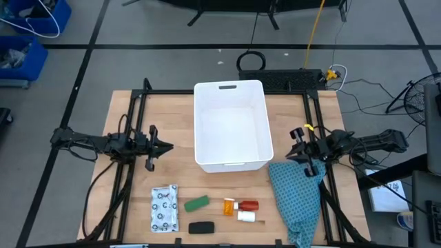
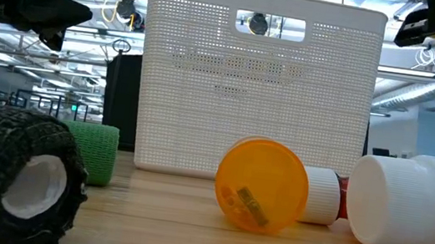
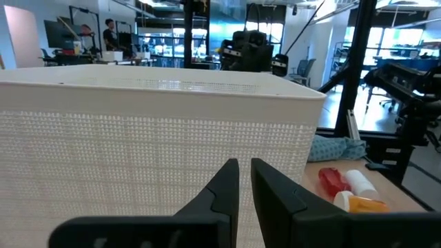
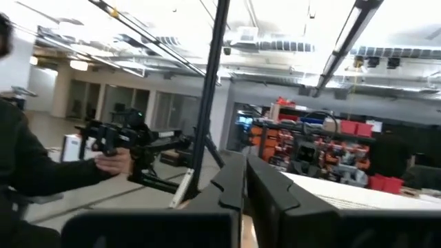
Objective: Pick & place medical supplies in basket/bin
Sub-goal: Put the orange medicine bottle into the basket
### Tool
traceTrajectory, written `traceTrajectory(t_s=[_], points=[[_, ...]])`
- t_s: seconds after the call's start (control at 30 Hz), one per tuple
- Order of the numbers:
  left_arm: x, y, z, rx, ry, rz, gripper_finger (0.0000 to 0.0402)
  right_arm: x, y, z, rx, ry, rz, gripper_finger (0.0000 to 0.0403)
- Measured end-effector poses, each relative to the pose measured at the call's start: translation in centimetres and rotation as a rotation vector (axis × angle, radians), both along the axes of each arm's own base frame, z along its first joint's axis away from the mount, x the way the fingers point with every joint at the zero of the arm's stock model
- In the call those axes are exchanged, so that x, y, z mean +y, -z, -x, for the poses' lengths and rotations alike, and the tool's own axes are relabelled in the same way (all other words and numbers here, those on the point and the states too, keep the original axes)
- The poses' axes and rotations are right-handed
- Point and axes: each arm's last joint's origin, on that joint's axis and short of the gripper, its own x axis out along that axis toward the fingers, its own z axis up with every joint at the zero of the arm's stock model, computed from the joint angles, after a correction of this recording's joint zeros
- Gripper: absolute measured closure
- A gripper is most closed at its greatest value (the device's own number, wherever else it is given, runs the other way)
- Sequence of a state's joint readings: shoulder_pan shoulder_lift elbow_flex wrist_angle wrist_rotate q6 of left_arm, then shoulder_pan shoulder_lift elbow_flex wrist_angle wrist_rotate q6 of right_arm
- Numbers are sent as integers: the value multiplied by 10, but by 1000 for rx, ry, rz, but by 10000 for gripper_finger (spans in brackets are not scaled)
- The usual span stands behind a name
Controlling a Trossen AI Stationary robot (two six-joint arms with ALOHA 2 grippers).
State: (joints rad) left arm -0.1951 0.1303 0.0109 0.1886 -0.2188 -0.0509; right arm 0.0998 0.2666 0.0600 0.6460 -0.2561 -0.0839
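Over the middle of the bench [image 1: 124, 114] sits the white tub [image 1: 231, 127], open side up, its handle slot on the far short rim, and nothing shows inside it from above. Along the near edge the supplies lie in a loose row, all outside the tub. Nearest the left corner is the white packet with dark dots [image 1: 164, 208], flat on the wood. Just beside it, the green roll [image 1: 197, 203], and closer to the edge the black roll [image 1: 200, 227], lying on its side with its hollow core facing the low camera. Next along, the orange vial [image 1: 228, 205], also on its side, and right against it the red-and-white bottle [image 1: 247, 205] with a white bottle [image 1: 246, 216] just beside. At the right edge a teal patterned cloth [image 1: 296, 196] lies on the bench near the tub's front corner.

Left gripper [image 1: 168, 145] hovers off the tub's left wall, above the bench, fingers drawn narrow with only a slim gap, nothing between them. Right gripper [image 1: 292, 154] hangs off the tub's right side, over the cloth's upper end, fingers pressed together and holding nothing. Beyond the table, the right wrist camera catches a person [image 4: 27, 179] with a hand [image 4: 114, 162] on a dark piece of equipment.
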Motion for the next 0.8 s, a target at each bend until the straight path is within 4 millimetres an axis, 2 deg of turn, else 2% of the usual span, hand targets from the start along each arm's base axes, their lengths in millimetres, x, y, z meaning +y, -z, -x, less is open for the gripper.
traceTrajectory(t_s=[0.13,0.23,0.33,0.53,0.7,0.8], points=[[0,0,0,-1,0,5,360,-1,2,-3,28,40,3,401],[0,0,0,-5,0,9,360,-1,-13,-7,18,43,-6,402],[0,-1,0,-5,-8,9,360,3,-35,-16,53,26,6,402],[1,0,0,-5,-18,11,360,21,-99,-50,255,18,107,402],[1,0,0,-4,-18,13,360,51,-139,-78,461,21,185,402],[1,0,0,-4,-18,14,360,76,-150,-93,595,41,229,402]])
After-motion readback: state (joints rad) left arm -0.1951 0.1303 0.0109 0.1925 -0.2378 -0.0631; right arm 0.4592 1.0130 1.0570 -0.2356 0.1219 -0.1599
